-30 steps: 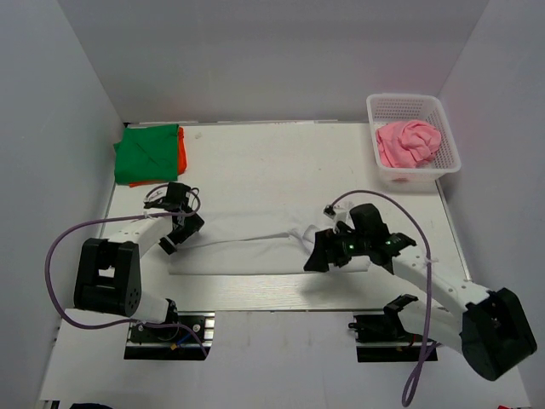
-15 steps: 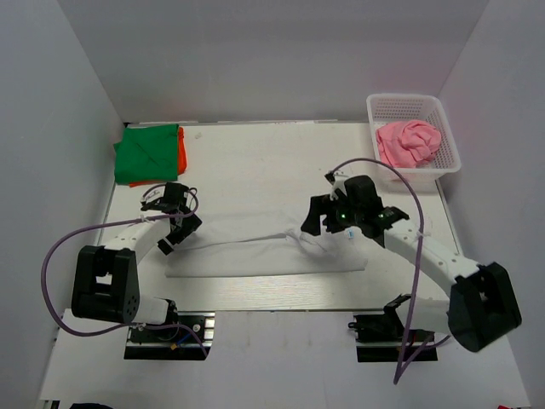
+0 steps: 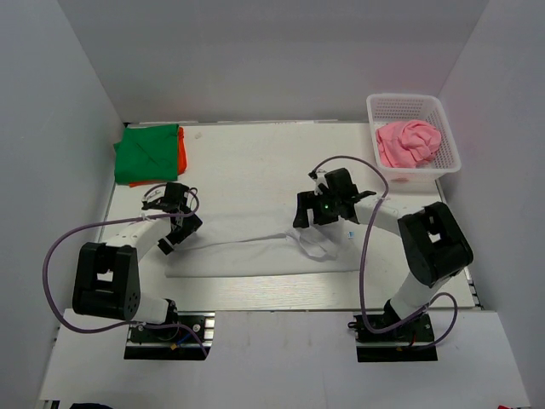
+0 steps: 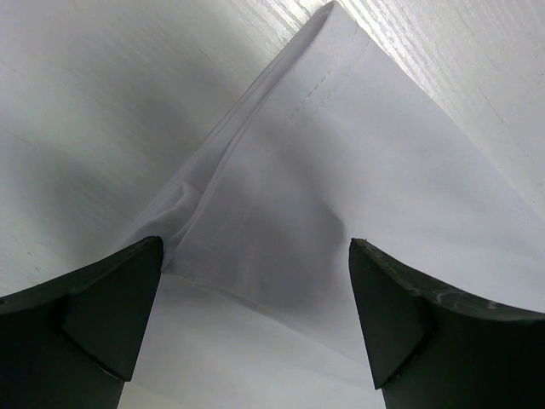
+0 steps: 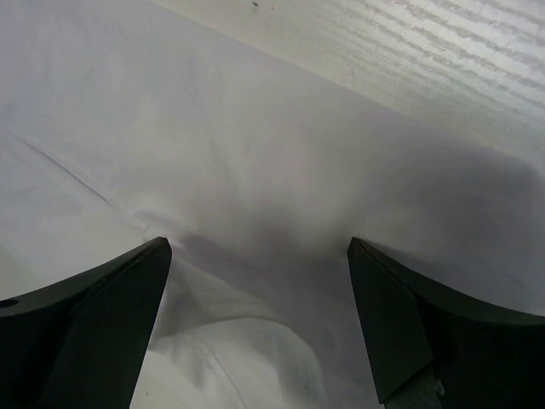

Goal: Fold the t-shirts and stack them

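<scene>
Looking at the jaws first, I see the left gripper [image 4: 255,256] standing released, its two dark fingers [image 4: 85,315] spread wide with a seamed corner of the white t-shirt [image 3: 255,251] lying flat between them and nothing pinched. The right gripper [image 5: 260,251] is likewise spread and empty, poised low over smooth white cloth beside a puckered fold. From above, the white t-shirt lies as a long, narrow band across the near half of the table [image 3: 255,162], the left arm at its left end and the right arm just right of its middle, where a loop of cloth, perhaps the collar, bunches up. I judge the fold of this shirt to be partway done: it is narrowed lengthwise but not yet halved. The next move would call for each gripper to drop and close on an edge, taking both layers and smoothing that bunched loop so the fold lands square. Beyond, the green t-shirt [image 3: 145,153] sits folded on the orange t-shirt [image 3: 182,149] at the far left corner. At the far right, the white mesh basket [image 3: 400,104] holds the crumpled pink t-shirt [image 3: 409,143], not yet folded.
</scene>
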You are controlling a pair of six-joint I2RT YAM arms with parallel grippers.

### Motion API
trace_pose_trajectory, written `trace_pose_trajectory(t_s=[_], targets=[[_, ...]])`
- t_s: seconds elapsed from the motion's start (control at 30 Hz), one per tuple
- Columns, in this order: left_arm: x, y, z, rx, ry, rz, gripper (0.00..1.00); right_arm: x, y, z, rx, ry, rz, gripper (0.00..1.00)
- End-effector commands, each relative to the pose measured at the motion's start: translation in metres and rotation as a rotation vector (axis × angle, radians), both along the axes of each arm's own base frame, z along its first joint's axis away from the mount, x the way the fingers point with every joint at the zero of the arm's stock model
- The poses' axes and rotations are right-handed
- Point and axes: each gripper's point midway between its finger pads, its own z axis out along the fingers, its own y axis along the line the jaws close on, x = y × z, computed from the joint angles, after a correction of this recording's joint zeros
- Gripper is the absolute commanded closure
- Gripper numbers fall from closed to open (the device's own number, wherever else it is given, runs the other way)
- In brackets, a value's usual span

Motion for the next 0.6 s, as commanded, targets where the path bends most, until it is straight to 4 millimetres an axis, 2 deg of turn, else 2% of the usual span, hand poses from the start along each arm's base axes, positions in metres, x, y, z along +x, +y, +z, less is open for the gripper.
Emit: trace_pose_trajectory(t_s=[0.0, 0.03, 0.07, 0.1, 0.2, 0.27, 0.3, 0.33, 0.37, 0.4, 0.47, 0.53, 0.57], targets=[[0.007, 0.002, 0.004, 0.017, -0.023, -0.003, 0.0, 0.002, 0.015, 0.026, 0.1, -0.026, 0.016, 0.1], [0.004, 0.003, 0.003, 0.019, -0.011, -0.003, 0.0, -0.016, 0.008, 0.01, 0.084, 0.026, 0.013, 0.1], [0.005, 0.005, 0.004, 0.029, -0.012, 0.0, 0.0, -0.021, 0.016, 0.019, 0.148, 0.012, 0.051, 0.1], [0.005, 0.005, 0.004, 0.029, -0.012, 0.0, 0.0, -0.033, 0.015, 0.019, 0.168, 0.034, 0.055, 0.1], [0.005, 0.006, 0.004, 0.037, -0.013, 0.003, 0.0, -0.078, 0.018, 0.024, 0.243, 0.148, 0.143, 0.1], [0.005, 0.009, 0.006, 0.038, -0.012, 0.012, 0.0, -0.106, 0.012, 0.031, 0.252, 0.199, 0.186, 0.1], [0.006, 0.012, 0.007, 0.056, -0.014, 0.019, 0.0, -0.135, 0.008, 0.032, 0.246, 0.302, 0.221, 0.1], [0.003, 0.013, 0.006, 0.058, -0.002, 0.019, 0.0, -0.145, 0.007, 0.046, 0.264, 0.265, 0.273, 0.1], [0.003, 0.015, 0.007, 0.068, -0.003, 0.023, 0.0, -0.171, -0.002, 0.043, 0.233, 0.365, 0.289, 0.1], [0.003, 0.015, 0.007, 0.068, -0.003, 0.023, 0.0, -0.182, -0.002, 0.049, 0.246, 0.388, 0.325, 0.1], [0.003, 0.015, 0.007, 0.068, -0.003, 0.023, 0.0, -0.191, -0.005, 0.062, 0.238, 0.357, 0.38, 0.1], [0.003, 0.015, 0.007, 0.068, -0.003, 0.023, 0.0, -0.185, -0.008, 0.064, 0.223, 0.309, 0.363, 0.1], [0.0, 0.015, 0.006, 0.069, 0.007, 0.022, 0.0, -0.173, -0.008, 0.064, 0.205, 0.247, 0.337, 0.1]])
